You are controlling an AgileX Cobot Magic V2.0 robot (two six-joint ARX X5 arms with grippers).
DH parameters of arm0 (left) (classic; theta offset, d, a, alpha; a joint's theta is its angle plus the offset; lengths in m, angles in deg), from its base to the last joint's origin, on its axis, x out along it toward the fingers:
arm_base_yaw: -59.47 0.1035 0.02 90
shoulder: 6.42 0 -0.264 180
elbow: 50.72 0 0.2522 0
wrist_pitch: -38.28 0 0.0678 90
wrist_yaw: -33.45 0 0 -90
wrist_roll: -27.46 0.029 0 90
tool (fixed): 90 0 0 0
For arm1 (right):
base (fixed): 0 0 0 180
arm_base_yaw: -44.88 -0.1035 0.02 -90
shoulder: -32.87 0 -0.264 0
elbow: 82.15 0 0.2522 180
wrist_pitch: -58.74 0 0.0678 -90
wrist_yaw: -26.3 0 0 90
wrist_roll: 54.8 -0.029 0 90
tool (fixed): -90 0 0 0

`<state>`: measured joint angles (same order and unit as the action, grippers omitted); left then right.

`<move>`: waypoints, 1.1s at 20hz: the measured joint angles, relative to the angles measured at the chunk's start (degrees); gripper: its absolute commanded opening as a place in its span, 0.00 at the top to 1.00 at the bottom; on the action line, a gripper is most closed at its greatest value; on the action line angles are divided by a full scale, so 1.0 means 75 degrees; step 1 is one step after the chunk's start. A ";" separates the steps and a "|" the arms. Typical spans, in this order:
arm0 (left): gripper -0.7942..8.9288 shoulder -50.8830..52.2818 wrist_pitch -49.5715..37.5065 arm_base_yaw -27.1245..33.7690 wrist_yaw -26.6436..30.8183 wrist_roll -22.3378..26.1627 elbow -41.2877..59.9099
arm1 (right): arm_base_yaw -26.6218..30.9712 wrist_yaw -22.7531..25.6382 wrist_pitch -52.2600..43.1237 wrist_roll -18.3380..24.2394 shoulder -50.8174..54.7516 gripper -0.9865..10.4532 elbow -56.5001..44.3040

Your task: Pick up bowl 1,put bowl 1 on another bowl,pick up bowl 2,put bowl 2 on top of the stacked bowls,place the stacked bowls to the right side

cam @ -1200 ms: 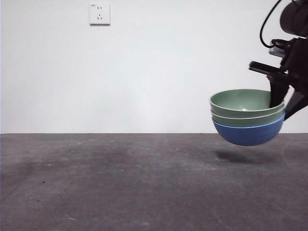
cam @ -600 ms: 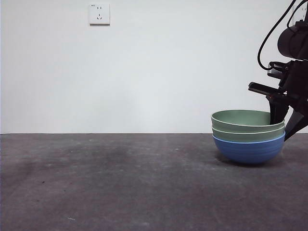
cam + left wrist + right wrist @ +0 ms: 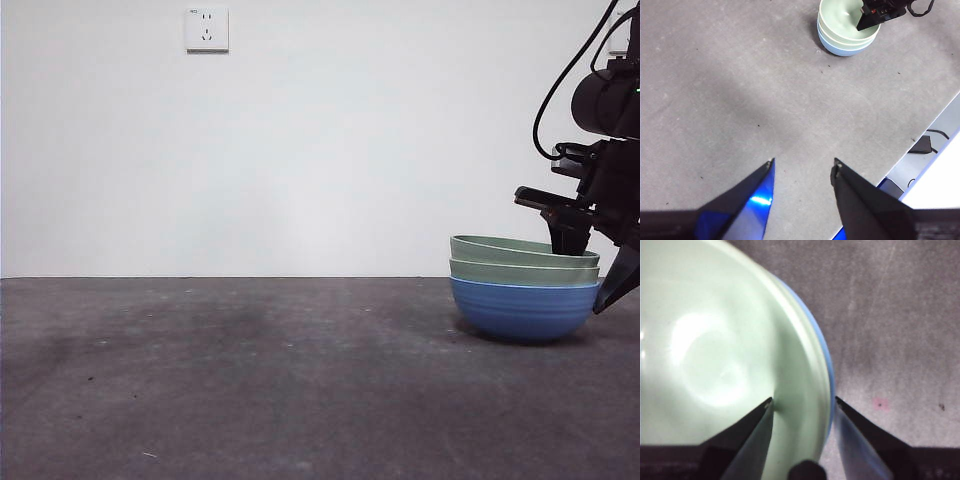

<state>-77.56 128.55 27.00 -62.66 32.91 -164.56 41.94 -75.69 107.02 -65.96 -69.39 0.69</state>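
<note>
Now the stacked bowls [image 3: 524,290] sit flat on the table [image 3: 250,380], far off to one side of the wall socket [image 3: 206,29] and below it, with the blue bowl [image 3: 522,310] at the bottom and two pale green bowls nested inside it. The right gripper [image 3: 802,405] straddles the stack's rim: one jaw reaches down inside the top green bowl [image 3: 715,355], the other hangs outside the blue wall. A sliver of gap shows on each side of the rim, so the jaws look parted rather than pinching, though contact on the inner side is hard to rule out. Judging by this, the stack is set down and the coming move is a release and lift. What matters is that the rim lies between the jaws, so the gripper must rise straight up; any sideways pull would drag or tip the stack. The left gripper [image 3: 802,167] waits well apart from the stack, jaws spread, holding nothing.
</note>
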 measured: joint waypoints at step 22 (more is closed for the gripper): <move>0.73 0.0003 0.0003 0.0000 -0.0009 0.0000 0.0000 | -0.1352 -0.1148 0.4978 0.0985 0.6076 0.91 0.0000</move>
<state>-77.53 128.57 27.00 -62.72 32.91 -164.56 31.80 -84.30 144.36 -58.57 -23.82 0.69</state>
